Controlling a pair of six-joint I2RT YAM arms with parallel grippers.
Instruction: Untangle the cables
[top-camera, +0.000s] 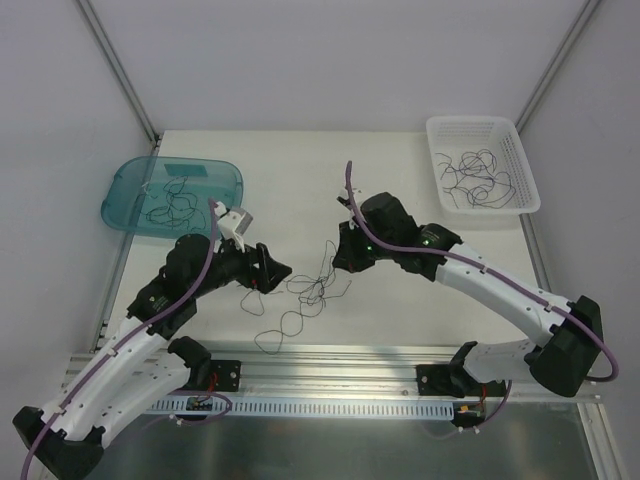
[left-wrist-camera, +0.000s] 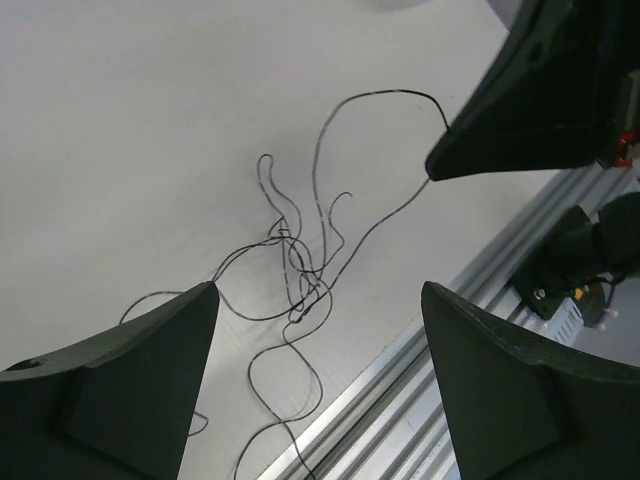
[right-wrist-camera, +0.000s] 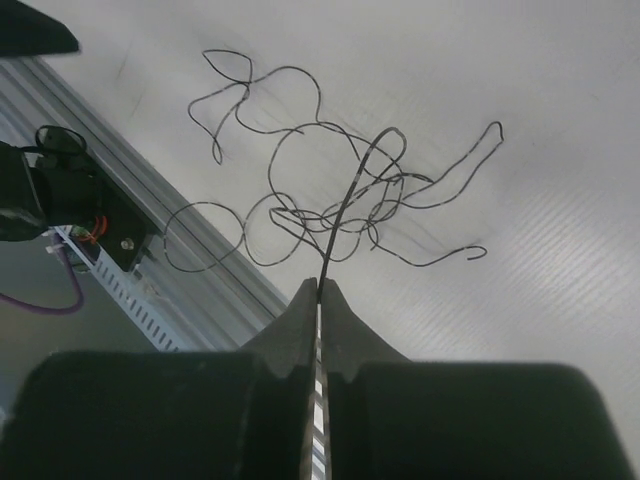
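Observation:
A tangle of thin dark cables lies on the white table between my two grippers. My right gripper is shut on one cable strand, which rises from the tangle into its closed fingertips. My left gripper is open and empty just left of the tangle. In the left wrist view its fingers stand wide apart over the tangle. The right gripper shows there too, with the strand pinched at its tip. More cables lie in the teal tray and in the white basket.
The teal tray sits at the back left and the white basket at the back right. An aluminium rail runs along the table's near edge, close to the tangle's lowest loop.

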